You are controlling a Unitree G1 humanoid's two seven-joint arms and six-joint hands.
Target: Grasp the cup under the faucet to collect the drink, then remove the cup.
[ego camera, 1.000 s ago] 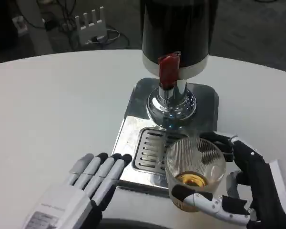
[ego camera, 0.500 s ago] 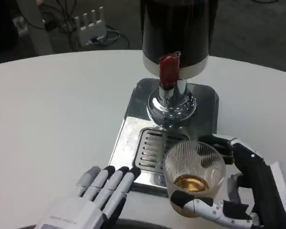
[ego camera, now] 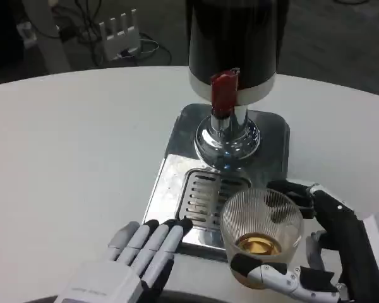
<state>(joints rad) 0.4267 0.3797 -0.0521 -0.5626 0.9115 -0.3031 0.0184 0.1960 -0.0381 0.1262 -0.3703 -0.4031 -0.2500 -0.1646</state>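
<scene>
**Cup held at the front edge of the drip tray**

Compared with one second ago, the left hand (ego camera: 129, 262) has moved to the right and a little nearer to the tray, and the cup with the right hand has shifted slightly to the right and toward the robot.

The round white counter (ego camera: 69, 145) carries everything. On it stands the tall dark drink dispenser with a white band (ego camera: 235, 44); a red tap handle (ego camera: 223, 93) sits at its front, above the shiny chrome faucet (ego camera: 228, 140). Under the faucet lies the flat stainless steel drip tray with a slotted grate (ego camera: 202, 192).

The right hand (ego camera: 316, 246), in black and white, holds the cup: one finger passes in front of the cup just below its rim and the dark fingers are behind its far side. The left hand lies with its fingers straight and close together, holding nothing; its fingertips reach the front edge of the tray.

The clear ribbed glass cup (ego camera: 261, 222) is upright at the front right corner of the tray, nearer to the robot than the faucet. A small amount of amber drink (ego camera: 258, 243) is in its bottom.
</scene>
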